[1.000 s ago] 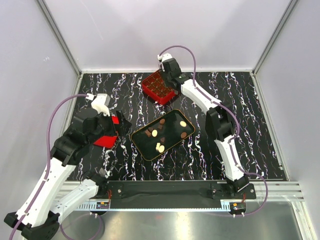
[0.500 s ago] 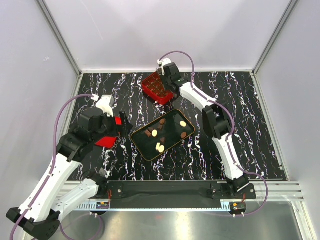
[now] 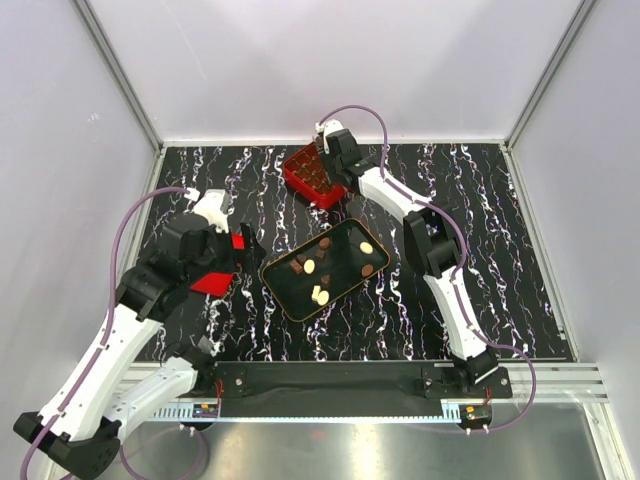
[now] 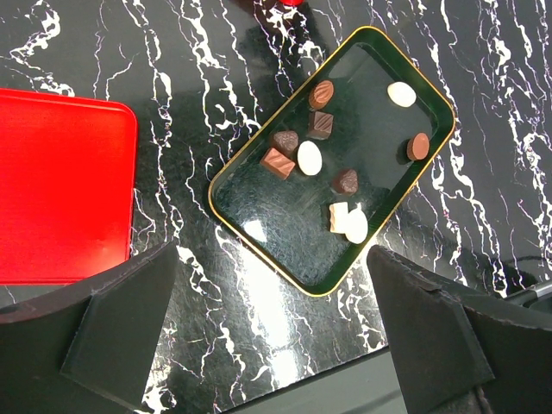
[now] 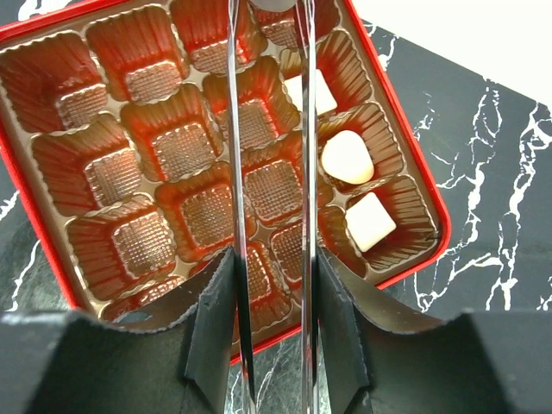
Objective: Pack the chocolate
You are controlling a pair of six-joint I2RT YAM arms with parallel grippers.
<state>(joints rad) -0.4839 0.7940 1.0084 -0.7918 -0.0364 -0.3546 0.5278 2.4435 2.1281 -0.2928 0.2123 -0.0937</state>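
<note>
Several chocolate pieces, brown and cream-white, lie in the black gold-rimmed tray (image 3: 283, 292) (image 4: 233, 203), among them a white oval (image 4: 310, 158) and a brown one (image 4: 418, 146). Three white pieces (image 5: 347, 156) sit in the right column of the red gridded box (image 3: 300, 182) (image 5: 129, 103). My right gripper (image 3: 320, 168) (image 5: 271, 10) reaches over that box, its long metal blades a narrow gap apart. A pale shape sits between the tips at the frame's top edge, and a grip on it cannot be made out. My left gripper (image 3: 246, 252) (image 4: 272, 345) hangs wide open and empty left of the tray.
A flat red lid (image 3: 212, 281) (image 4: 60, 185) lies on the black marbled table (image 3: 480, 230) under my left arm, beside the tray. Grey walls close in the table on three sides. The box stands near the back edge.
My right gripper has come down lower over the red box. The left arm has shifted slightly and stays open.
</note>
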